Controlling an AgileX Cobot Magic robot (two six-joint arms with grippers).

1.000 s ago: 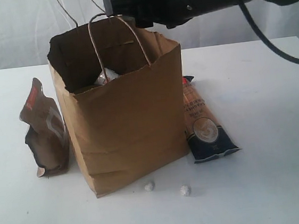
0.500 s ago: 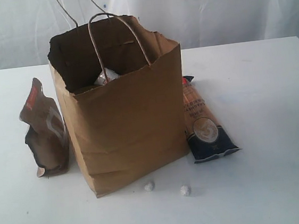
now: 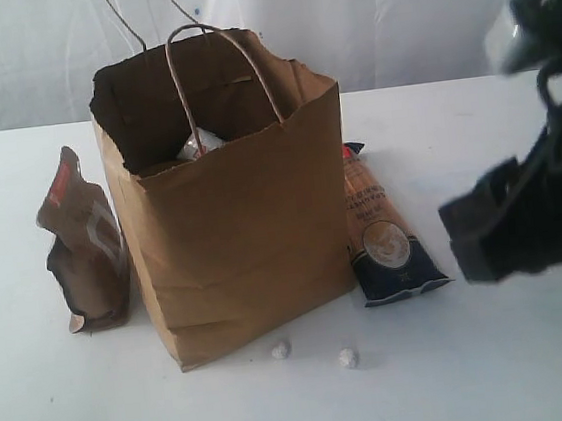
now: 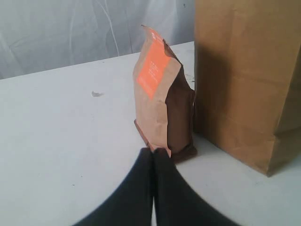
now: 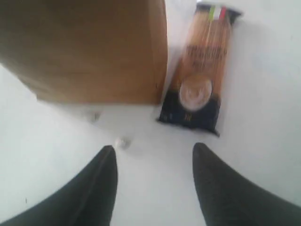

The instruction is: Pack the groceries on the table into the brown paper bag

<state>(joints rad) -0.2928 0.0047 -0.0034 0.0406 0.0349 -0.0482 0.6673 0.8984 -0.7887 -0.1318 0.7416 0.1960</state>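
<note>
On the table (image 3: 499,369), mid-scene: the brown paper bag (image 3: 232,226) stands upright with its mouth open and handles up, so goods can go in from above. Something pale (image 3: 199,144) shows inside near the rim; I cannot tell which item it is.

The dark-brown pouch (image 3: 84,251) stands upright just beside the bag's left wall. The long orange-navy packet (image 3: 384,230) lies flat along the bag's right side, navy end nearest the camera. Both are outside the bag, so I judge them the work left. Two small white scraps (image 3: 281,350) lie in front of the bag.

Right arm (image 3: 523,215): low at the right of the exterior view, blurred, wrist tipped toward the tabletop. Right gripper (image 5: 154,149): fingers parted with a clear gap, nothing between them, poised short of the packet's navy end. It is probably lining up for that packet.

Left gripper (image 4: 153,151): fingers pressed together, empty, well above the table, tips aimed at the pouch's foot. They do not touch it.
</note>
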